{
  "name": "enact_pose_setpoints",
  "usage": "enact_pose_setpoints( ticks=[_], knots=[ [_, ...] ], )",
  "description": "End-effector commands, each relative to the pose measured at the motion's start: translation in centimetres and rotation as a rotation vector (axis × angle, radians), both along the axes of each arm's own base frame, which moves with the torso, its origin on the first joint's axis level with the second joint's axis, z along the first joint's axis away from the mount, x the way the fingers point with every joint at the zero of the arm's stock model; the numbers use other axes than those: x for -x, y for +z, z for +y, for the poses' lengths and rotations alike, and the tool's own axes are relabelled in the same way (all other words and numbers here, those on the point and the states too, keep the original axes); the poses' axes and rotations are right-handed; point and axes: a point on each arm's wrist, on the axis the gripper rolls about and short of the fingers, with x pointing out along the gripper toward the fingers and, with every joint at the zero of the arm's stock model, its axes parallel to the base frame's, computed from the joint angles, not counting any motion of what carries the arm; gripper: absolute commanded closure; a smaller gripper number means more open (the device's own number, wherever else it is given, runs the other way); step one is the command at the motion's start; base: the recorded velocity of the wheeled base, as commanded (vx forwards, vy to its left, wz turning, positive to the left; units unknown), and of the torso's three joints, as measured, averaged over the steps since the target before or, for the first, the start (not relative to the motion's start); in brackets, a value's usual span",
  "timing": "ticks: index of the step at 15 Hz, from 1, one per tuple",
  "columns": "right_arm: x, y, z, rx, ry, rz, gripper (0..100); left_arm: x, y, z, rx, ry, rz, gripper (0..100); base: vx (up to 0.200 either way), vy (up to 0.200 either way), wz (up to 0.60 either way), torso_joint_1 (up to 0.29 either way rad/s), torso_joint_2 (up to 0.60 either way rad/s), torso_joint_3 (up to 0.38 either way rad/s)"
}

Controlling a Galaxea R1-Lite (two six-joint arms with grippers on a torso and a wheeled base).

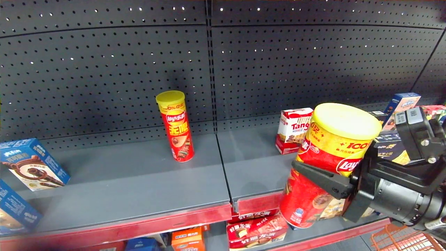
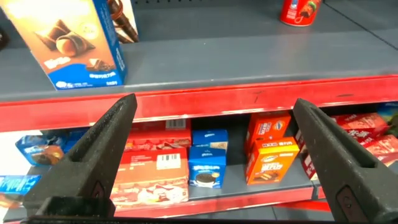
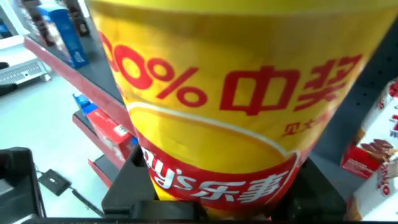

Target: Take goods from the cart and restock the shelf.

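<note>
Red-and-yellow can [image 1: 331, 146] in transit: gripping it in the right gripper [image 1: 322, 176], fingers clamped across its middle, holding it tilted, lid toward 1 o'clock, at the front edge of the shelf [image 1: 139, 181], at 4 o'clock in the head view. Judging by that, working through the placing step, release not yet done.

Next, probably calling for righting the can, pushing it in toward 11 o'clock over bare deck, and setting its base flat before letting go.

Noting a second can [image 1: 175, 127] standing upright at 10 o'clock from it, well apart, likely marking the row for joining. Watching a wafer box [image 1: 292, 130] just behind to its left, risking a knock if going straight in. Passing over blue boxes [image 1: 33, 164] lying far off at 9 o'clock.

Keeping the left gripper [image 2: 214, 102] low by the red rail [image 2: 186, 107], fingers wide apart, holding nothing. Glimpsing the cart [image 1: 400, 240] at 5 o'clock.
</note>
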Motion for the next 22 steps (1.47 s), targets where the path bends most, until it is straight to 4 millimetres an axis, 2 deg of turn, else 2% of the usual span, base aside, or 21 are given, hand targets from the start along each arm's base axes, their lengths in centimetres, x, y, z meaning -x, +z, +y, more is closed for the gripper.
enact_pose_setpoints(
  ticks=[1,3,8,10,13,19,22],
  knots=[
    [0.25,0.27,-0.08,-0.029,-0.001,-0.028,100,-0.01,0.0,0.0,0.0,0.0,0.001,0,0.0,0.0,0.0,0.0,0.0,0.0],
    [0.47,0.57,-0.09,-0.081,-0.052,-0.068,100,-0.01,0.0,0.02,0.007,0.008,0.001,0,0.0,0.0,0.0,0.0,0.0,0.0],
    [1.05,0.45,0.52,-0.079,-0.188,-0.052,100,-0.01,0.01,0.01,0.009,0.006,-0.001,0,0.0,0.0,0.0,0.0,0.0,0.0],
    [1.02,0.48,0.55,-0.079,-0.188,-0.054,100,-0.01,0.01,0.01,0.009,0.006,-0.001,0,0.0,0.0,0.0,0.0,0.0,0.0],
    [0.93,0.45,0.65,-0.08,-0.184,-0.055,100,-0.01,0.01,0.01,0.009,0.006,-0.001,0,0.0,0.0,0.6,0.002,0.0,0.002],
    [0.85,0.11,-0.14,-0.043,-0.032,-0.059,100,-0.01,0.0,0.0,0.003,-0.001,0.001,0,0.0,0.0,0.0,0.0,0.0,0.0],
    [1.05,0.05,0.01,-0.037,-0.02,-0.052,100,-0.01,0.0,0.0,0.0,-0.001,0.001,0,0.0,0.0,0.0,0.0,0.0,0.0]
  ],
)
